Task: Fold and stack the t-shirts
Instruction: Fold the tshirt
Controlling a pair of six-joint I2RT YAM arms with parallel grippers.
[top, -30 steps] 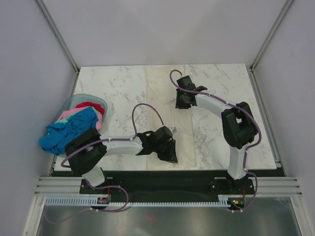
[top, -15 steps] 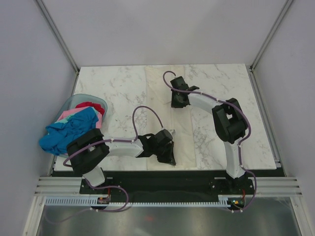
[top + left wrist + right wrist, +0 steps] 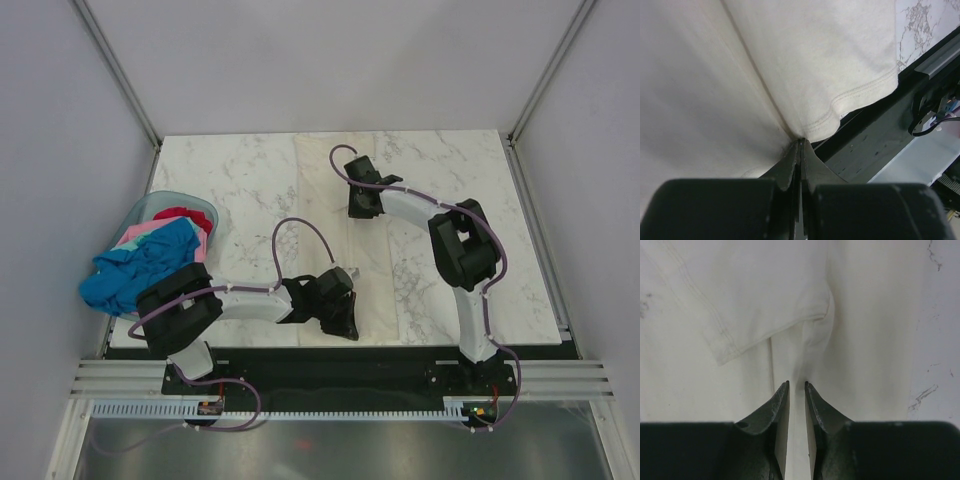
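Note:
A cream-white t-shirt lies as a long folded strip down the middle of the marble table. At the strip's near end my left gripper is shut on the hem corner of the shirt. In the left wrist view its tips pinch the cloth just over the table's front edge. My right gripper is at the far part of the strip. In the right wrist view its jaws stand narrowly apart, not yet closed on a ridge of the shirt beside a folded sleeve. More t-shirts, bright blue, pink and red, are piled at the left.
A pale blue plastic basket holds the coloured shirts at the table's left edge, with the blue one spilling over its side. A black rail runs along the table's near edge below the left gripper. Grey walls enclose the table.
My left gripper has shut on the shirt's hem and shifted slightly toward the near edge. My right gripper has moved a little left and its jaws have narrowed.

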